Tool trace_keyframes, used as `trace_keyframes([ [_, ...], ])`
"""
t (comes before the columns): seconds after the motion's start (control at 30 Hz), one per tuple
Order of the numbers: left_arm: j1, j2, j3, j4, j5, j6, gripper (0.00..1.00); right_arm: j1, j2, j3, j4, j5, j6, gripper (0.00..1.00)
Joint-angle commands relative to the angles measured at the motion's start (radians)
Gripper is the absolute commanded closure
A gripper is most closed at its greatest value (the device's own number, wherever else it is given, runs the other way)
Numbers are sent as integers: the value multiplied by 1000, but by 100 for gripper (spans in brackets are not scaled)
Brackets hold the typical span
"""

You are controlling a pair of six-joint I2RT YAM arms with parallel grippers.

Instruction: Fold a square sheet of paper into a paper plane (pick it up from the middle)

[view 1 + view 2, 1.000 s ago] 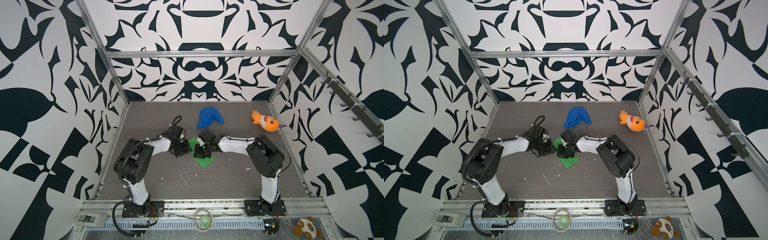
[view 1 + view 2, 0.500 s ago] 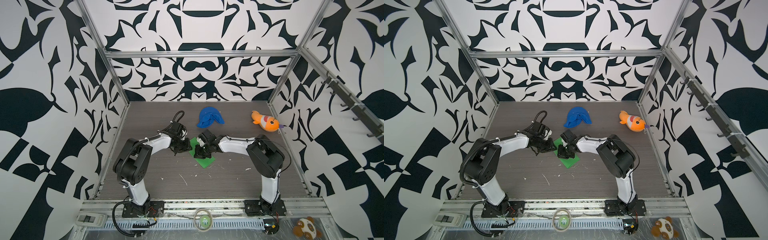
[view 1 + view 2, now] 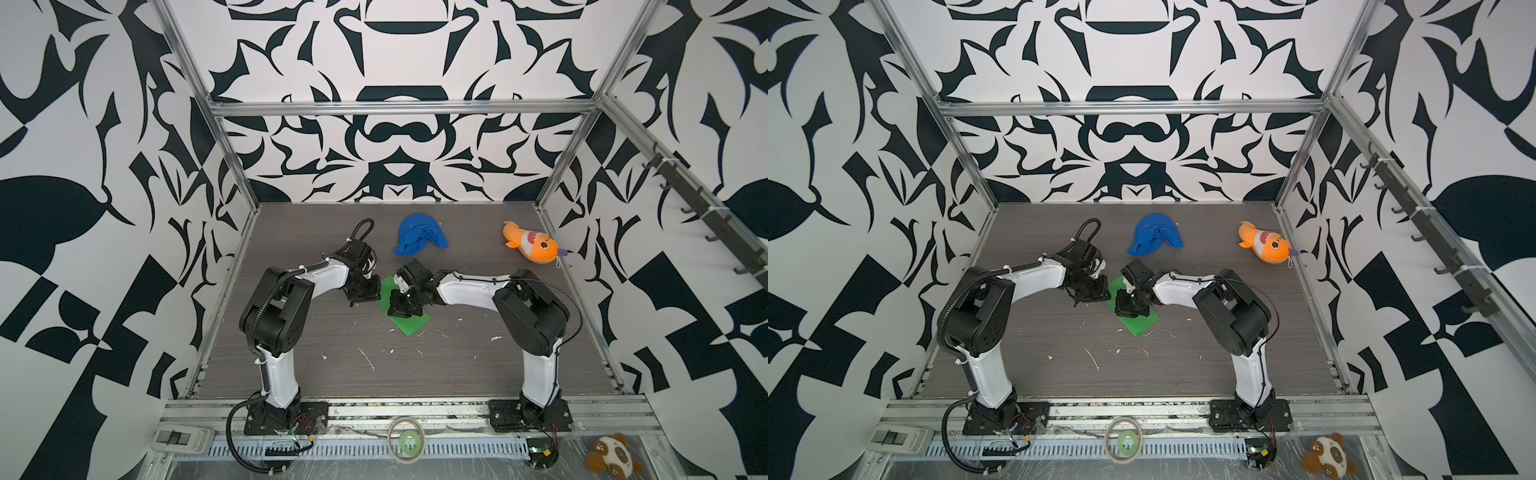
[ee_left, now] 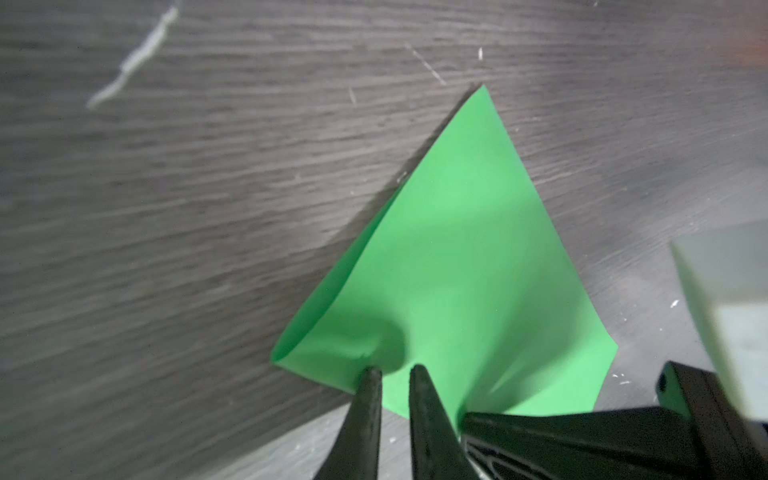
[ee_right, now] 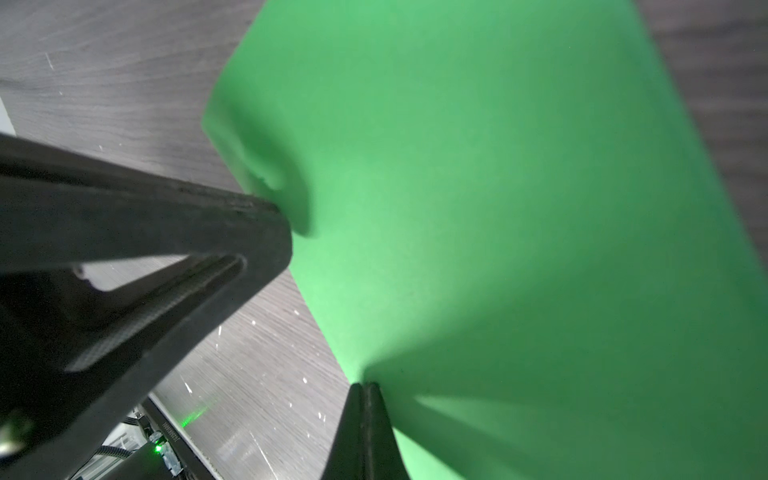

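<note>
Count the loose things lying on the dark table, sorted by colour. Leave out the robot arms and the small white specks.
Green: 1, the sheet of paper
Blue: 1, the cloth lump
Orange: 1, the plush fish
Total: 3

Both top views looked down from high in front over the whole table (image 3: 457, 374). Both wrist views closely faced the paper (image 4: 457, 270).
</note>
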Motion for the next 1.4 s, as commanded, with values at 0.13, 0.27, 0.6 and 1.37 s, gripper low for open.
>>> trace_keyframes([
  [0.13, 6, 50, 31, -94, -93, 24, 84, 0, 10, -44, -112, 54, -14, 98],
  [0.27, 16, 71, 48, -137, -141, 55, 84, 0, 7, -51, -115, 57, -16, 98],
  [0.6, 75, 103, 86, -178, -201, 101, 84, 0, -1, -66, -109, 63, -12, 98],
  [1.37, 70, -351, -239, 176, -63, -506, 46, -221, -204, -55, -131, 68, -237, 57],
])
